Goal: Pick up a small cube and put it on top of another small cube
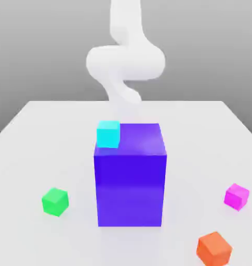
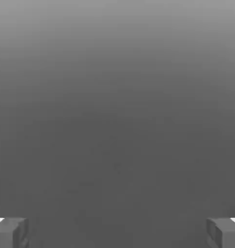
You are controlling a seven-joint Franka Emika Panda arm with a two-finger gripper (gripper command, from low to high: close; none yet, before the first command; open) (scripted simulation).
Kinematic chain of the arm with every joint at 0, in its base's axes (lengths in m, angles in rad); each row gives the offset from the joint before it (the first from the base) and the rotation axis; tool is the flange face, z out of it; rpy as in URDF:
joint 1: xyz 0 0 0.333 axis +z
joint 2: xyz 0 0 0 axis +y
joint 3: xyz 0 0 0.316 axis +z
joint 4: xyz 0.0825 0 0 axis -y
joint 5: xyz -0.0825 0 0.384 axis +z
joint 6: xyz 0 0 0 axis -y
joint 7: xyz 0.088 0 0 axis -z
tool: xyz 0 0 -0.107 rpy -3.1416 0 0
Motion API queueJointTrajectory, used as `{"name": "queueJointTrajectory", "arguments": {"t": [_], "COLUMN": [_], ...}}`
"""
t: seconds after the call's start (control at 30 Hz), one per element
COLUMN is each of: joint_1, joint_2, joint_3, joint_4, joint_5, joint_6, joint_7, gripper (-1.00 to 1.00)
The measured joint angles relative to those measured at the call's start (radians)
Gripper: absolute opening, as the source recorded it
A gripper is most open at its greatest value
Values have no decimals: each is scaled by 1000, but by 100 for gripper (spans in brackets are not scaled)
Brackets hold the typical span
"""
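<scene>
The small cube [image 1: 236,196] — a plain magenta block — sits on the desk [image 1: 39,130] close to the edge on the exterior view's right, toward the near corner, with nothing touching it. It looks rigid and probably light, with flat faces and crisp edges; a pinch across two opposite side faces, taken from straight above, should hold it squarely, though its smooth, glossless skin may slip if the pads land off-centre or on a corner.

The tool [image 2: 117,232] shows in the hand view as two grey fingertips [image 2: 10,232] standing wide apart, with nothing between them and only flat grey surface beneath.

An orange cube [image 1: 214,249] of similar size lies just nearer the front edge than the magenta one, close to the same corner. A green cube [image 1: 55,201] rests toward the opposite side of the desk, well apart from both. Between them, mid-desk, stands a big purple-blue block [image 1: 130,176], tall and sharp-edged, with a cyan cube [image 1: 108,133] perched at the left edge of its top. All are untextured solids of single colour on a pale, faintly reflective desk. The white arm [image 1: 125,57] rises behind the big block — smooth, rounded, blurred. Judging by this layout, no stacking of the magenta cube has begun.
</scene>
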Motion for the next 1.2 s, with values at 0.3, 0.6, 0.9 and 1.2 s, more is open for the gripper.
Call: {"name": "queueJointTrajectory", "arguments": {"t": [0.3, 0.6, 0.9, 1.2], "joint_1": [43, 151, 302, 427], "joint_2": [330, 659, 958, 1097], "joint_3": [214, 375, 391, 235], "joint_4": [-106, -210, -273, -236], "joint_5": [-93, -211, -318, -475], "joint_6": [158, 310, 474, 571], "joint_7": [93, 203, 303, 423], "gripper": [0, 0, 0, -100]}}
